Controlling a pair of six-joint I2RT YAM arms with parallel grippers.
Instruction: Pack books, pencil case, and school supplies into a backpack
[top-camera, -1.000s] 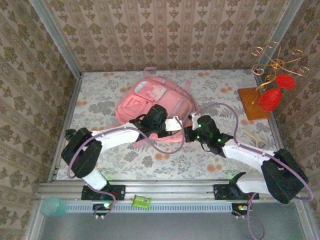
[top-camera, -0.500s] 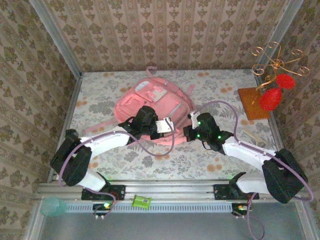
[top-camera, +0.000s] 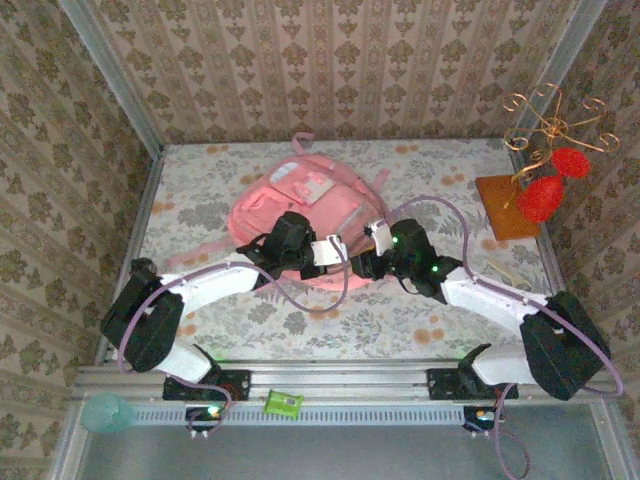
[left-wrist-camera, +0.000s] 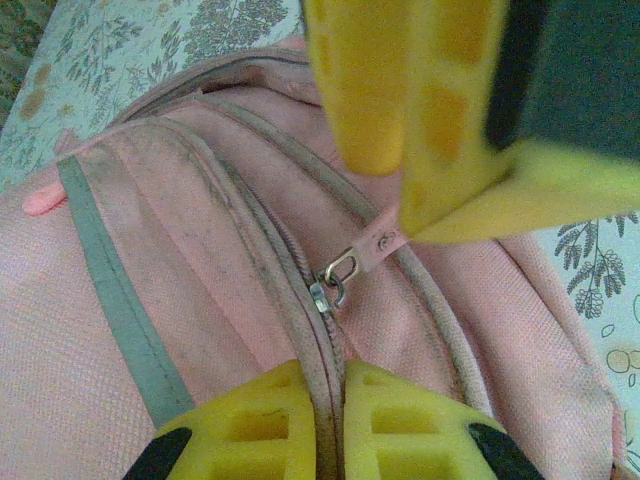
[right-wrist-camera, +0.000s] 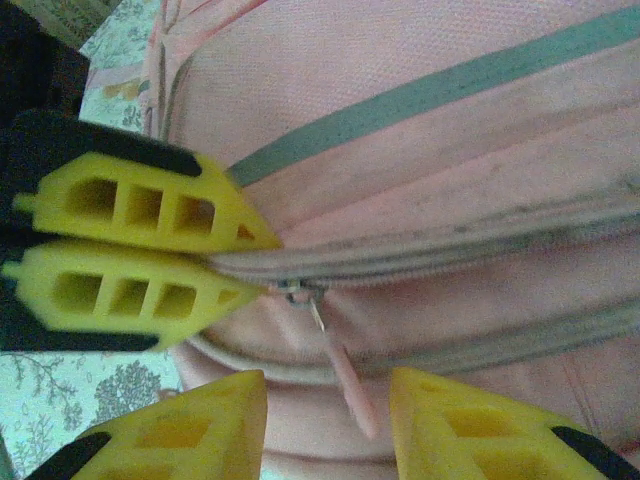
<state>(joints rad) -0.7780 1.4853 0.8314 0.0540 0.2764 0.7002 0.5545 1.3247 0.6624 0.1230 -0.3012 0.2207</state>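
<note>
Parting just now, the right end effector (right-wrist-camera: 328, 400) straddles the backpack (top-camera: 300, 195) zip pull (right-wrist-camera: 335, 360), released. The left end effector (left-wrist-camera: 337, 400) stays clamped on the zip seam (left-wrist-camera: 290, 270) beside it. The backpack lies on the bench (top-camera: 200, 190) and appears still zipped.

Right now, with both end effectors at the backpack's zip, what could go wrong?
The right end effector stands open around the thin zip pull; closing slightly off, it may miss or pinch fabric.
The left end effector is shut on the backpack seam right beside the slider; pulling that way could jam it.
The two sit close; they might collide.
</note>
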